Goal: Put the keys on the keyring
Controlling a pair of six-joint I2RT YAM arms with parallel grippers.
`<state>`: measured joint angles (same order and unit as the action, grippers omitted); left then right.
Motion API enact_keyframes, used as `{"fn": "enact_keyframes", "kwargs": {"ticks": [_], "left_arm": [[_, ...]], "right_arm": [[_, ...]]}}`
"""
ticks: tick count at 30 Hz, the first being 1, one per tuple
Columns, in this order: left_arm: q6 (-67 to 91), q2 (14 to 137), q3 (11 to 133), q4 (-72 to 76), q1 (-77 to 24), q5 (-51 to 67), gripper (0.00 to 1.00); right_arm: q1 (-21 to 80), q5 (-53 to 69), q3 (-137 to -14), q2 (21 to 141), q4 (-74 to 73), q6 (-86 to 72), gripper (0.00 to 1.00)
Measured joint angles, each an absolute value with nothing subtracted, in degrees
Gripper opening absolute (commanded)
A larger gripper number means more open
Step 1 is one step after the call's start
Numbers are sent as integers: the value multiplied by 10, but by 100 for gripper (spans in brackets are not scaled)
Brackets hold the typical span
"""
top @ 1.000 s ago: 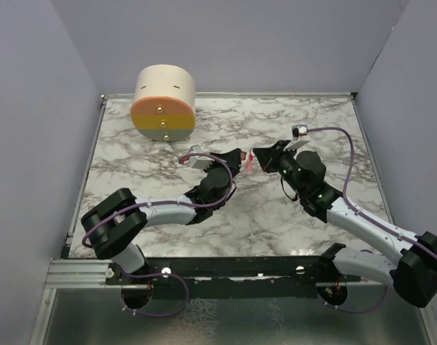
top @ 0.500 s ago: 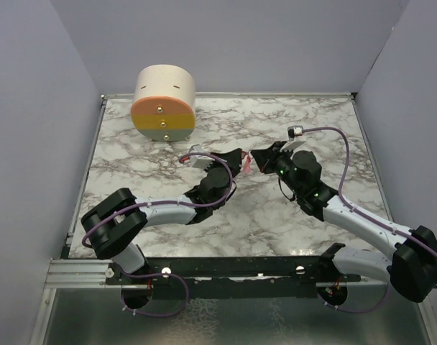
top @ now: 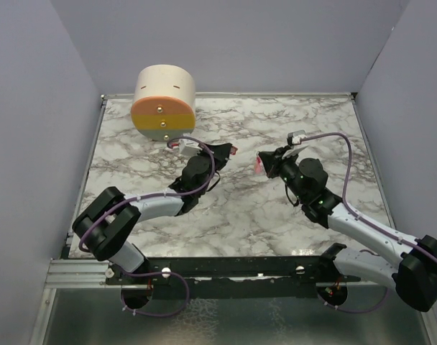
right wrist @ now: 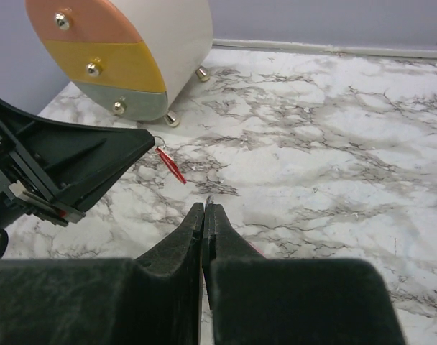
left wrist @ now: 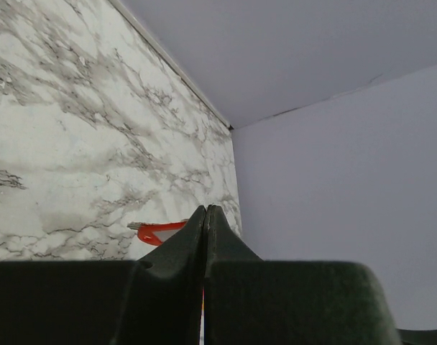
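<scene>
Both claws are fully closed and face each other above the middle of the marble table (top: 226,215), with a clear gap between them. The left claw (top: 228,149) has its two fingers pressed together on the keyring (right wrist: 169,162). In the right wrist view the thin ring sits exactly at the black fingertip, and the pink-red strip hangs down from it at a slant. In the left wrist view the same strip shows as an orange-red piece just behind the closed fingers. The right claw (right wrist: 205,208) is also shut tight, and the keys (top: 259,167), one tiny red piece, sit at its tip. Its own wrist camera shows only a small red edge beside the fingers, so I cannot see the exact grip. The keys are near the keyring but do not touch it. A round cream drawer box (top: 164,102) with orange, yellow and green fronts stands at the far left of the table, just behind the left claw.
</scene>
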<state>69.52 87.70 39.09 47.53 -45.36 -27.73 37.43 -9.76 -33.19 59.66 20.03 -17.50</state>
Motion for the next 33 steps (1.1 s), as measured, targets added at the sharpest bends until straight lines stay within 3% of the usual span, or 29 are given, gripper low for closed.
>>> {"fn": "enact_keyframes", "kwargs": {"ticks": [21, 33], "left_arm": [[660, 936, 442, 513, -357, 163, 0], [732, 1012, 454, 622, -341, 277, 0]], "right_arm": [[374, -62, -305, 605, 256, -58, 1], [374, -50, -305, 617, 262, -56, 1]]}}
